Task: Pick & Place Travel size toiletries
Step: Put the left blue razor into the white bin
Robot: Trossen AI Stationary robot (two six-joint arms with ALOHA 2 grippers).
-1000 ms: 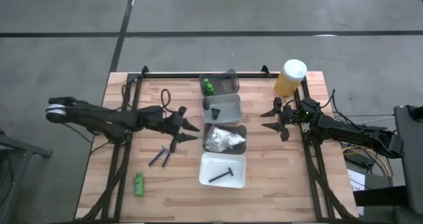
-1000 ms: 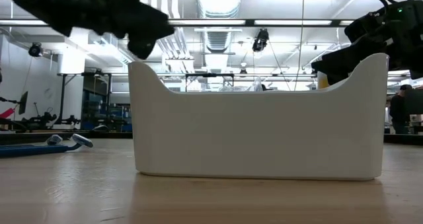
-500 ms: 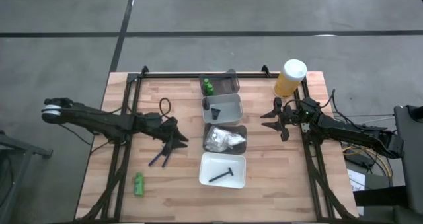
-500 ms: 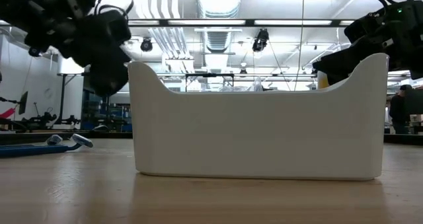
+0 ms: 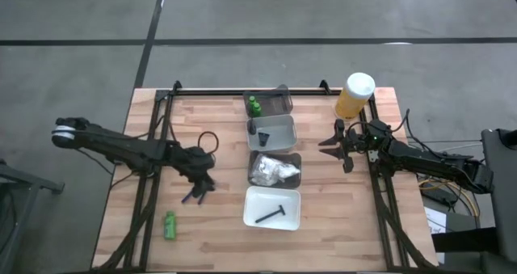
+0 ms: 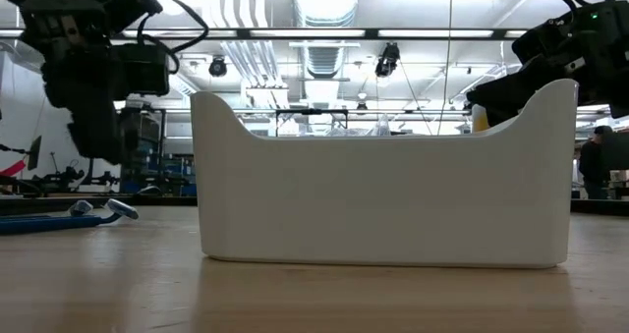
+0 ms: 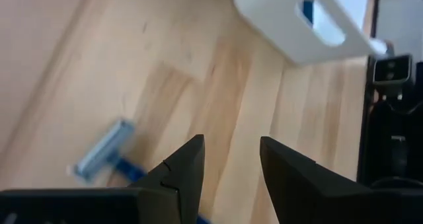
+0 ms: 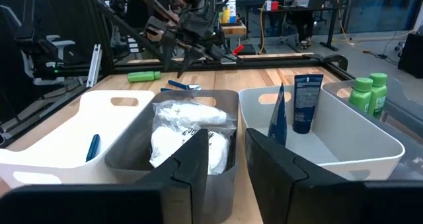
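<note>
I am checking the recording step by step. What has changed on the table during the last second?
The left end effector moved from beside the trays toward the table's front and down over the blue razors, fingers open, nothing grasped. The right end effector, open, stayed beside the yellow container. The razors, the loose green bottle and the trays' contents did not move.

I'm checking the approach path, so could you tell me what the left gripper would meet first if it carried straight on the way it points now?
Probably the blue razors on the table. The open left gripper points down just above them, though its wrist view suggests bare wood beside the razor head might come first.
</note>
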